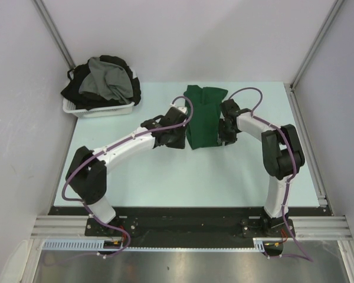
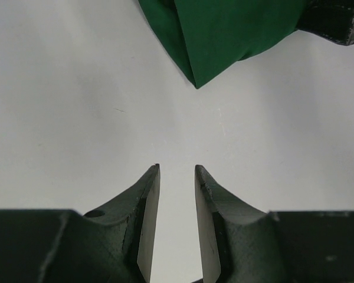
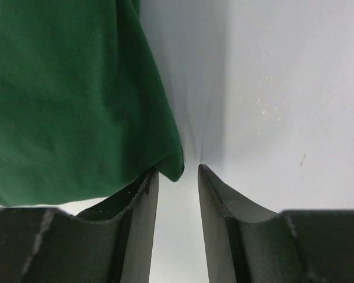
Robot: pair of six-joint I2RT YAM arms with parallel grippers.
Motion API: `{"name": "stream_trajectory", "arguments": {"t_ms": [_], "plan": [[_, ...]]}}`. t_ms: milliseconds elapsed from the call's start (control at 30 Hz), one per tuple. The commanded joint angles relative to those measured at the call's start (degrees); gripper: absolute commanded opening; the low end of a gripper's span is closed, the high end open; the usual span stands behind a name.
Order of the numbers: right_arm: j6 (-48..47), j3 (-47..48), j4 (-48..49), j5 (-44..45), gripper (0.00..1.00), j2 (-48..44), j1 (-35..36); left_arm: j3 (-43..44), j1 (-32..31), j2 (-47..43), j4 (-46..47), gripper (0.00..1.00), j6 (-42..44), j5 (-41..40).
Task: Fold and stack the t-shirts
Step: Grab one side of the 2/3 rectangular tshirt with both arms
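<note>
Two grippers flank the dark green t-shirt [image 1: 202,118], which lies mid-table as a narrow strip, its long axis running near to far. The left gripper [image 2: 177,168] and right gripper [image 3: 178,168] both show narrow, empty jaws, apparently posed at its near corners to start another fold. Other t-shirts [image 1: 103,82] fill the basket [image 1: 100,111] at far left.

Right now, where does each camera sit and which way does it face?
Top external: fixed above and behind the arms, looking down on the table, the green t-shirt and the white basket; both arms show.
Left wrist: on the left arm, facing past the left gripper toward the t-shirt's corner; its own fingers show.
Right wrist: on the right arm, facing past the right gripper at the t-shirt's edge; its own fingers show.
Shared: all three see the green t-shirt.
</note>
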Motion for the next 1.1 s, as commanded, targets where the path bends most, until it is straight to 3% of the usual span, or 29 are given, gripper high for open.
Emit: {"name": "stream_trajectory", "arguments": {"t_ms": [0, 267, 567, 733, 1067], "plan": [[-0.9, 2.7, 1.9, 0.0, 0.38, 1.5, -0.4, 0.3, -0.9, 0.6, 2.6, 0.35, -0.8, 1.5], [-0.8, 2.5, 2.5, -1.1, 0.34, 1.9, -0.4, 1.1, -1.9, 1.7, 2.8, 0.34, -0.8, 2.2], [-0.3, 2.6, 2.8, -3.0, 0.17, 3.3, -0.5, 1.1, -2.1, 1.7, 2.4, 0.34, -0.3, 1.8], [-0.2, 2.4, 2.7, -3.0, 0.01, 3.3, -0.5, 0.3, -2.1, 1.5, 3.0, 0.34, -0.4, 2.0], [-1.5, 2.5, 0.8, -2.8, 0.00, 1.9, -0.4, -2.5, -2.2, 5.3, 10.3, 0.34, -6.0, 8.3]]}}
